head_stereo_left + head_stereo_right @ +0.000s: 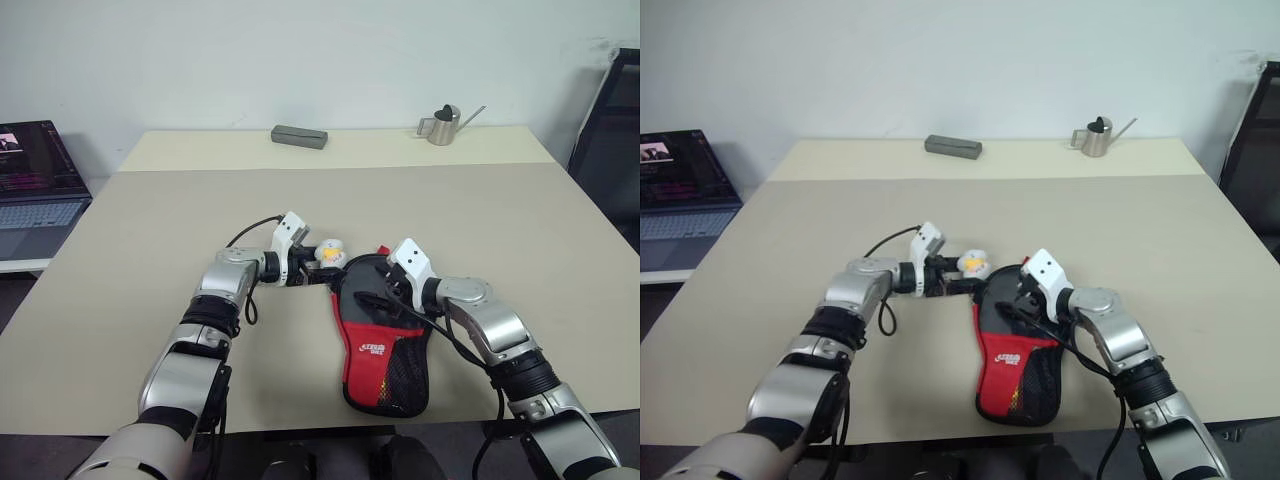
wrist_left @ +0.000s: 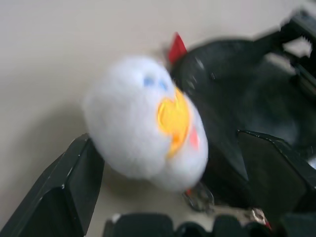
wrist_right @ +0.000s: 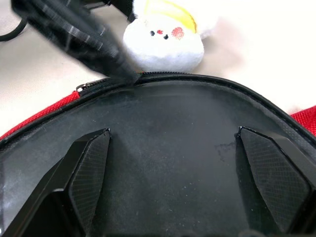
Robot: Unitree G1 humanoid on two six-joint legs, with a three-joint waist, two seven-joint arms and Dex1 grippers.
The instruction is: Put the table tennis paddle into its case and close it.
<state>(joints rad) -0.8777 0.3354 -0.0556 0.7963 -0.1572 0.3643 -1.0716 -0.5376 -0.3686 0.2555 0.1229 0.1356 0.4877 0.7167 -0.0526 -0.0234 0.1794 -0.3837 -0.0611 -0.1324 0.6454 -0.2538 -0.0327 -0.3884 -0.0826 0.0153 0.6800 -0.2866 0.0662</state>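
Observation:
The case (image 1: 385, 360) lies on the beige table (image 1: 150, 220), its red-and-black mesh handle part toward me and its round black part farther away. A small white plush charm (image 1: 331, 254) with a yellow band sits at the case's far rim. My left gripper (image 1: 318, 268) is open, with one finger (image 2: 64, 197) on each side of the charm (image 2: 143, 123). My right gripper (image 3: 173, 132) is open just over the round black part (image 3: 168, 163), below the zip rim. The table tennis paddle is hidden; I cannot tell whether that smooth black face is its rubber or the case's fabric.
A grey box (image 1: 299, 136) and a metal watering can (image 1: 443, 124) stand at the table's far edge. A laptop (image 1: 35, 175) sits on a low surface to the left. A dark frame (image 1: 610, 140) stands past the table's right side.

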